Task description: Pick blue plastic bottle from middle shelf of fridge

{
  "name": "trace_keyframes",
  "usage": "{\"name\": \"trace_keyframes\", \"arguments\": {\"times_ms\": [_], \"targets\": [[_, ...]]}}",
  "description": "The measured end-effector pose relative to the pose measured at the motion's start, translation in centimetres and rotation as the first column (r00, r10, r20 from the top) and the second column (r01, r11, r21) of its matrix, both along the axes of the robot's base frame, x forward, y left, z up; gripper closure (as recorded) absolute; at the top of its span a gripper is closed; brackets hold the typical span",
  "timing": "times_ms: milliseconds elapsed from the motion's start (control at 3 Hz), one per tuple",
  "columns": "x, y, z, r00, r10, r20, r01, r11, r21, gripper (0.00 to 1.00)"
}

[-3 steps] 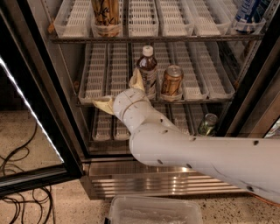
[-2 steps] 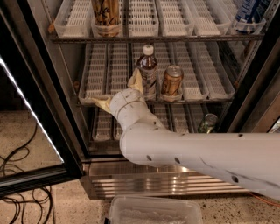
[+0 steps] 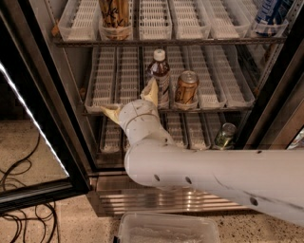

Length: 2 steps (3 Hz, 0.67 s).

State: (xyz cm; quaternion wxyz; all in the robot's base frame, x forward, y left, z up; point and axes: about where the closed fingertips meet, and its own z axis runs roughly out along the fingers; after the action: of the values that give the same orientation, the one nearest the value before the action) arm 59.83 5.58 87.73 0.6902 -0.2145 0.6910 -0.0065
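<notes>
The blue plastic bottle (image 3: 160, 76), clear with a white cap and dark liquid, stands upright at the front of the middle shelf (image 3: 104, 80) of the open fridge (image 3: 275, 95). My gripper (image 3: 130, 100) is open in front of that shelf, just left of the bottle. One pale fingertip (image 3: 151, 91) is at the bottle's left side, the other (image 3: 110, 112) points left over the shelf's front edge. My white arm runs from the lower right up to it.
A gold-brown can (image 3: 185, 88) stands right of the bottle. A tall tan can (image 3: 115, 13) and a blue-white pack (image 3: 269, 14) sit on the top shelf. A green bottle (image 3: 223, 135) is on the lowest shelf. Glass door (image 3: 28, 118) open at left; clear bin (image 3: 168, 228) and cables (image 3: 19, 199) on the floor.
The arm has shifted slightly left and lower in view; the gripper stays open next to the bottle, almost unmoved.
</notes>
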Motion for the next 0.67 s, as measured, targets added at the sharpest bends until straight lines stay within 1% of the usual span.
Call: {"name": "trace_keyframes", "arguments": {"times_ms": [333,667], "targets": [[-1.9,0.3,0.6,0.9999,0.014,-0.003,-0.014,1.000,0.016,0.07],[-3.4,0.4,1.0,1.0000,0.007,-0.005,-0.007,1.000,0.014,0.06]]}}
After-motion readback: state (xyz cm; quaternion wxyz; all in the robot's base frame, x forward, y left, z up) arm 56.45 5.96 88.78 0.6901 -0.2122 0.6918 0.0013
